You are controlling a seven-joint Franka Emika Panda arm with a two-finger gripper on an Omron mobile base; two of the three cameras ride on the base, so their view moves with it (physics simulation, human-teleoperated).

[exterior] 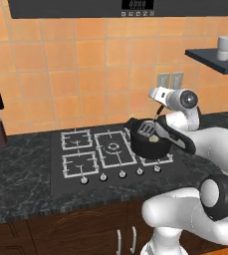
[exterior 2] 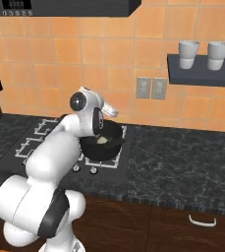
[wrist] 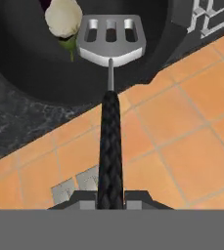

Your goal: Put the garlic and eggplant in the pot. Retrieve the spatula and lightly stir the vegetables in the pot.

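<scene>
The spatula [wrist: 110, 73] is clamped in the gripper [wrist: 110, 197], its head hung over the pot [wrist: 25, 73], just beside the garlic [wrist: 63, 17].

Tool [wrist: 110, 199] clamped, arm bent forward

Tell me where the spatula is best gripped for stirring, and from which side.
Grip the spatula on its thin black handle, at the end far from the slotted silver head, coming in along the handle from behind. The pincer is shut on it there. That leaves the flat head free to reach into the pot beside the garlic, with the fingers well outside the rim.
</scene>
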